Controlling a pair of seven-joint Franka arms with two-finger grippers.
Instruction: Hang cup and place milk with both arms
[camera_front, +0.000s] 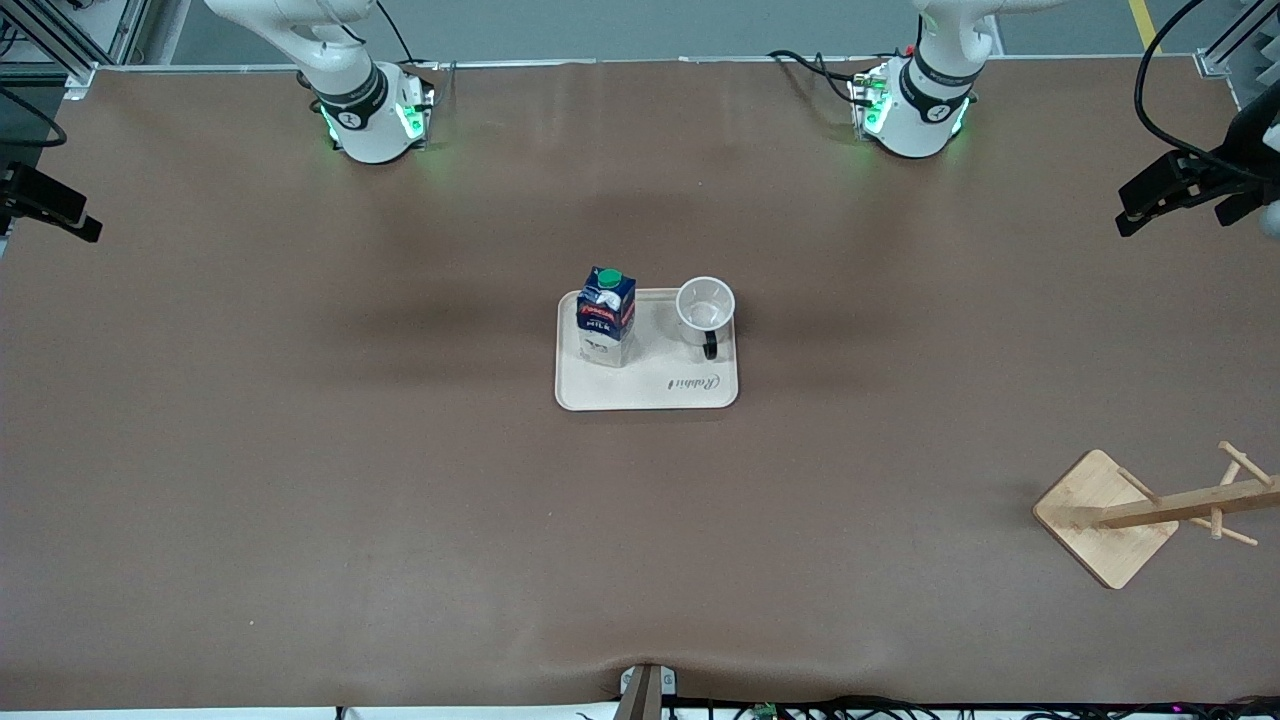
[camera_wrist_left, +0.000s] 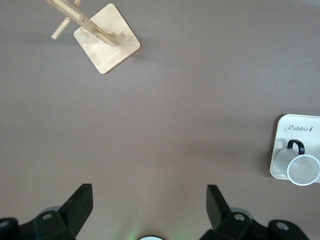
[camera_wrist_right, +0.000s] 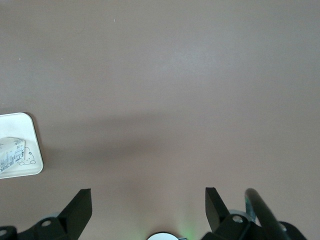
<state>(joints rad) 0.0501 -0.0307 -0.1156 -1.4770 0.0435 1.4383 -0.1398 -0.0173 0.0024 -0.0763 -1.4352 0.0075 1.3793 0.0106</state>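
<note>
The white cup (camera_front: 705, 306) with a black handle stands upright on a cream tray (camera_front: 650, 385) at the table's middle; it also shows in the left wrist view (camera_wrist_left: 302, 169). The dark-blue milk carton (camera_front: 606, 316) with a green cap stands on the same tray, toward the right arm's end; its white lower part shows in the right wrist view (camera_wrist_right: 12, 151). My left gripper (camera_wrist_left: 149, 199) is open and empty, high over bare table near its base. My right gripper (camera_wrist_right: 148, 201) is open and empty, high over bare table near its base. Both grippers show in the front view.
A wooden mug rack (camera_front: 1180, 505) on a square bamboo base (camera_front: 1100, 520) stands near the front camera at the left arm's end; it also shows in the left wrist view (camera_wrist_left: 106, 44). The brown table (camera_front: 300, 450) stretches wide around the tray.
</note>
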